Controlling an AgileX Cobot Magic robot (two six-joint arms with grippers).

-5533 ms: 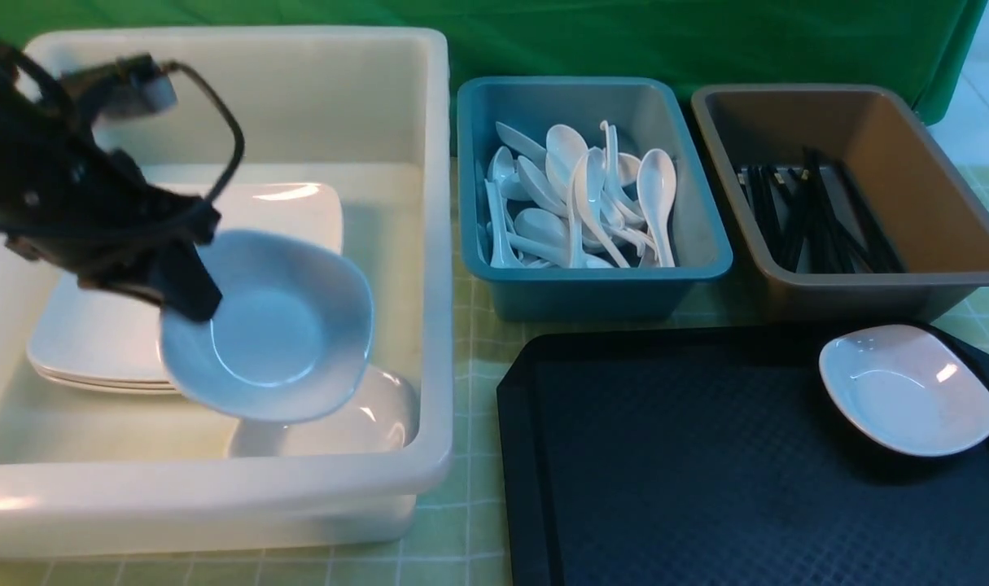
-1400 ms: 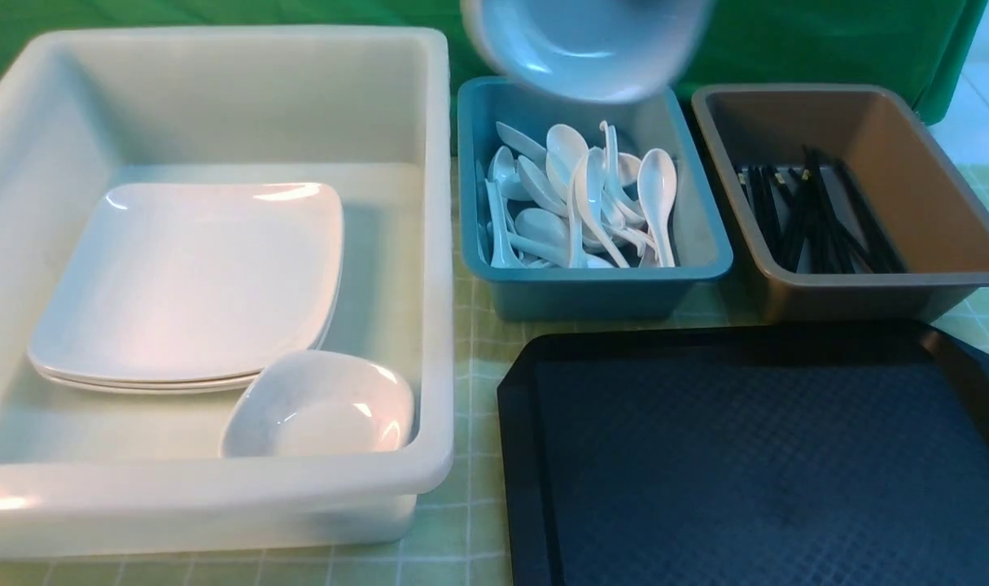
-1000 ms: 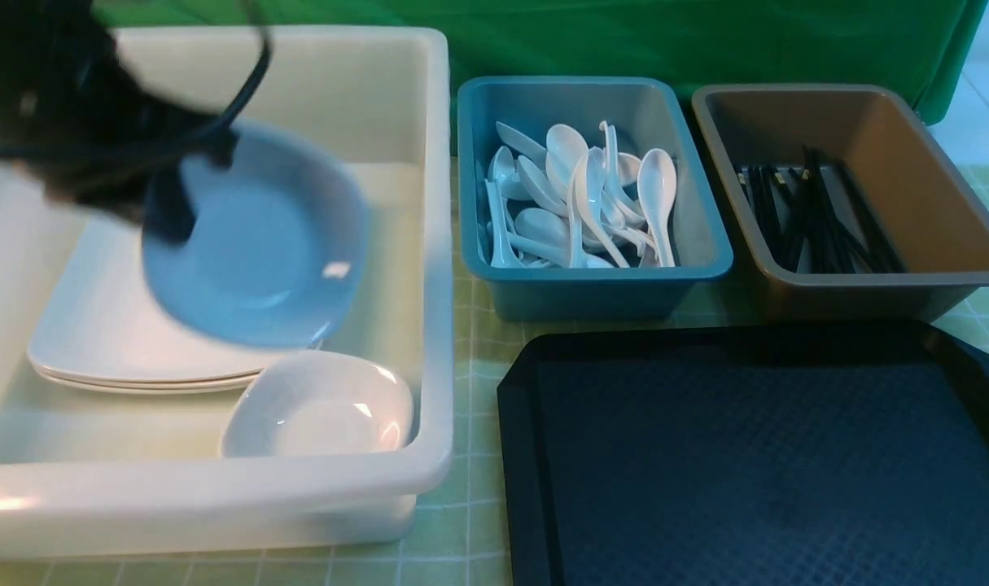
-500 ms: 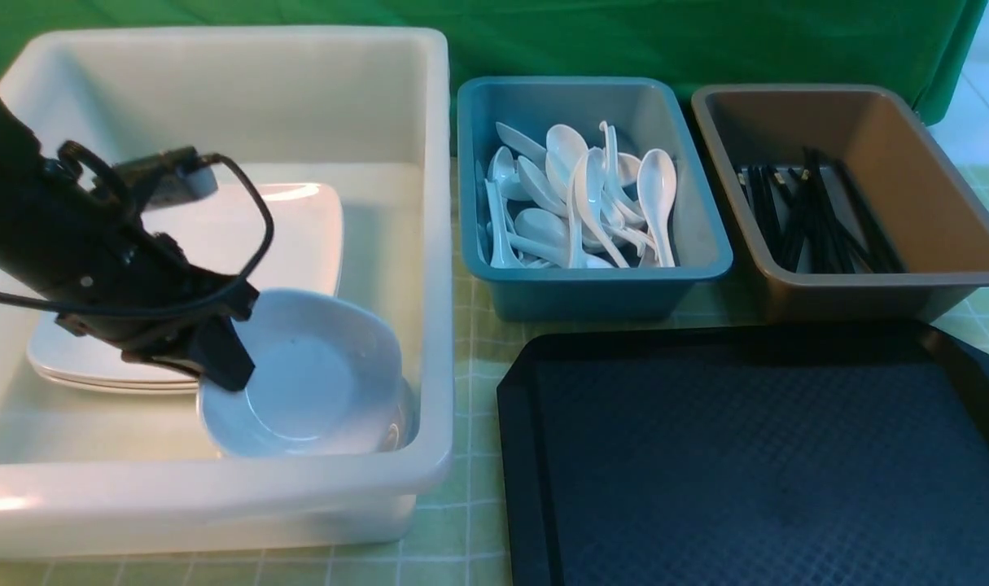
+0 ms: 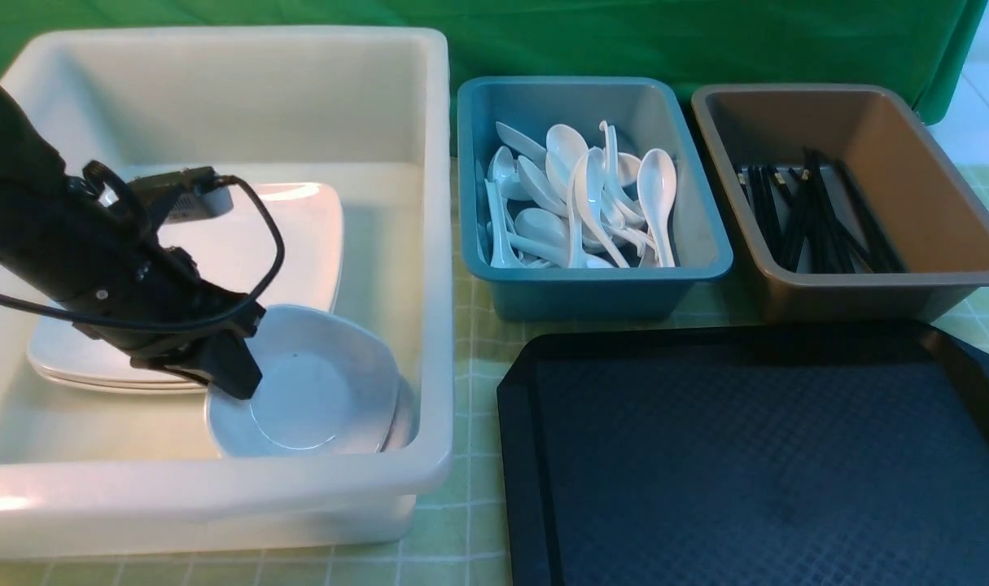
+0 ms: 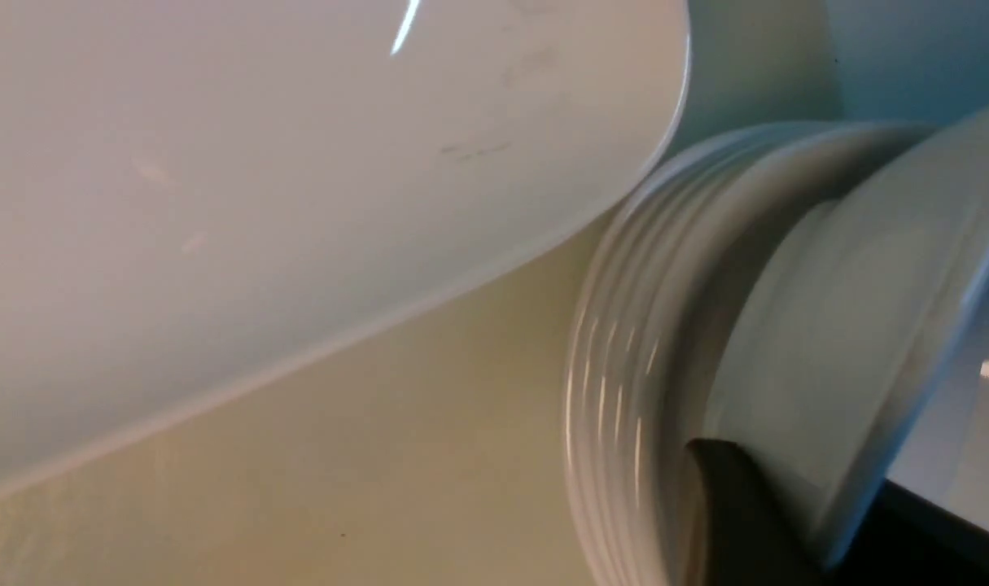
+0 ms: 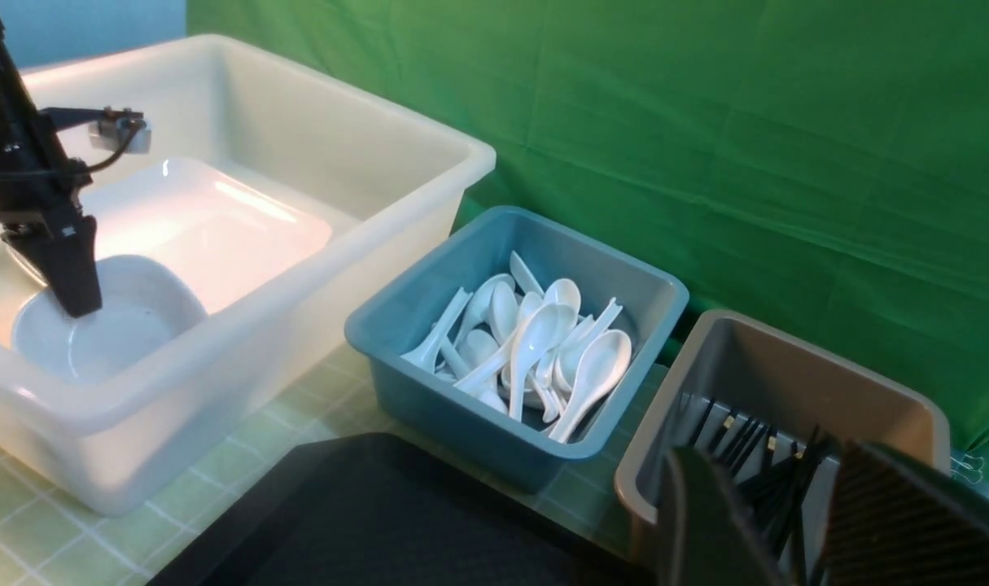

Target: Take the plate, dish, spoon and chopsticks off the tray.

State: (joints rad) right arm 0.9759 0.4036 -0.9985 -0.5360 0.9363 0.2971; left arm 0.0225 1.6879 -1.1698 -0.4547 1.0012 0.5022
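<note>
A small white dish sits tilted on other small dishes in the near right corner of the white tub. My left gripper has a finger on each side of the dish's rim; whether the fingers still press it does not show. Beside it lies a stack of large white plates. The black tray has nothing on it. Spoons fill the teal bin and chopsticks lie in the brown bin. My right gripper is open and empty above the tray's far right, out of the front view.
The teal bin and brown bin stand side by side behind the tray. The tub's tall walls enclose the left arm's wrist. A green cloth hangs at the back, and a green checked cloth covers the table.
My left arm swung the dish down into the tub and lowered it onto the other small dishes, where it now lies flatter. The right gripper has risen a little and opened wider.
</note>
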